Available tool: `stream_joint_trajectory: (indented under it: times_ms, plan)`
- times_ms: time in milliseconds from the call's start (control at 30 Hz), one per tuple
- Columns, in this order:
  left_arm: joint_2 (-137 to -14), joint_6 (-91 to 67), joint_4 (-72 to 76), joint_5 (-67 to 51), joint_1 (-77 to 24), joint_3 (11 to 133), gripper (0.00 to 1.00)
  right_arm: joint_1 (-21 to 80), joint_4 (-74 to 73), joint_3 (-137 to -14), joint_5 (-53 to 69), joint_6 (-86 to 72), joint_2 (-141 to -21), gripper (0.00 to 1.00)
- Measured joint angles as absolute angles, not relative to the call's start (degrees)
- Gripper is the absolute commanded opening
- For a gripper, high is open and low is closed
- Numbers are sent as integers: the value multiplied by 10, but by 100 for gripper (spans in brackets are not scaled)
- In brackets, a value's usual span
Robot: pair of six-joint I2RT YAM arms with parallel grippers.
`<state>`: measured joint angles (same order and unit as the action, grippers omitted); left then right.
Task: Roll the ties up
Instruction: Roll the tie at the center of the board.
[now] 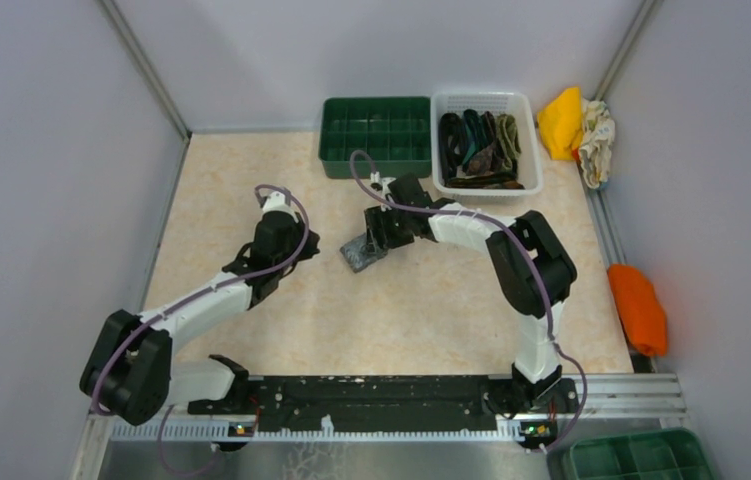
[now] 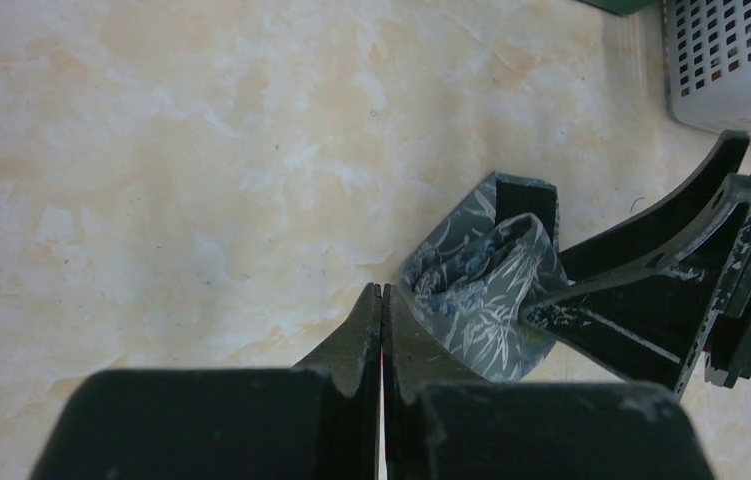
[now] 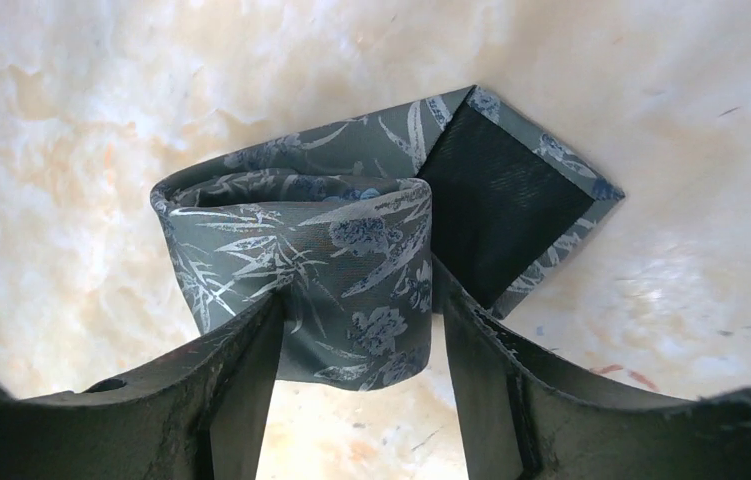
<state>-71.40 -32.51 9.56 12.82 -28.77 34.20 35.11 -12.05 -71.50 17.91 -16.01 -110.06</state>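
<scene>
A grey tie with a pale leaf pattern lies mid-table, loosely coiled, its pointed end with dark lining folded out flat. My right gripper straddles the coil; both fingers touch the band's edges, holding it on the table. In the left wrist view the coil sits just right of my left gripper, whose jaws are pressed together with nothing between them. The right gripper's fingers reach the coil from the right. More dark ties fill the white basket at the back.
A green compartment tray stands left of the basket. A yellow cloth and a patterned cloth lie at the back right, an orange cloth along the right wall, and another green tray at the near right corner.
</scene>
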Motion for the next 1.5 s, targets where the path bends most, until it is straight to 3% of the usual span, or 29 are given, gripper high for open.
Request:
stream_joint_trajectory:
  times_ms: [567, 800, 967, 1500]
  plan:
    - [-802, -356, 152, 52, -293, 340, 0, 345, -123, -740, 60, -137, -1077, 64]
    - [-850, -370, 162, 25, -328, 398, 0, 273, -107, -742, 117, -164, -1081, 64]
    - [-855, -390, 153, 15, -346, 402, 0, 222, -70, -764, 184, -185, -1123, 58]
    - [-866, -424, 46, -56, -427, 444, 0, 220, -66, -851, 236, -197, -1236, 42]
